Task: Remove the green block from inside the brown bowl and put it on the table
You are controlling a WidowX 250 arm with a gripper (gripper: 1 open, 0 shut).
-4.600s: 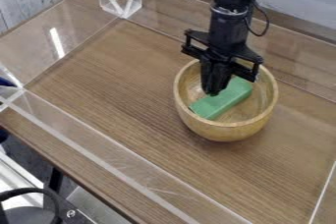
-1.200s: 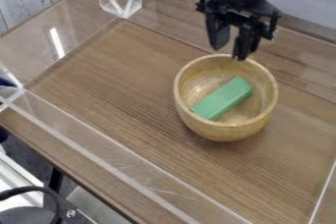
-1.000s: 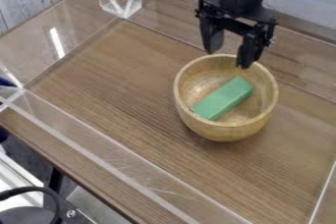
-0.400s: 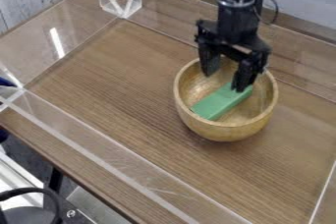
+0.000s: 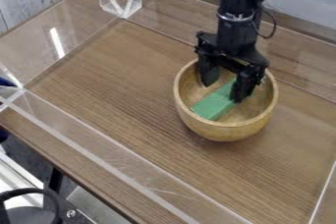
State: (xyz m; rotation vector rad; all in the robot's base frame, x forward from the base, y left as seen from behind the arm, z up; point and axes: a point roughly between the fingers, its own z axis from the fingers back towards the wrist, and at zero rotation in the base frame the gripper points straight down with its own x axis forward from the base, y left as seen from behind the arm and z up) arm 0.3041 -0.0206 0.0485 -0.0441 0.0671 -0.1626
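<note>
The brown bowl (image 5: 197,118) sits right of the middle of the table (image 5: 105,100). In it lies the green block (image 5: 217,105), slanted, its upper end hidden behind my fingers. My gripper (image 5: 226,83) points straight down into the bowl, open, one finger (image 5: 206,71) left of the block's upper end and the other to its right. Whether the fingers touch the block I cannot tell. Nothing is gripped.
Low clear acrylic walls (image 5: 39,41) border the tabletop. A clear angled bracket (image 5: 121,0) stands at the far left corner. A black cable (image 5: 33,203) runs below the table's near edge.
My open gripper has come down from above the bowl's far rim into the bowl, around the block's upper end. The block and bowl have stayed in place.
</note>
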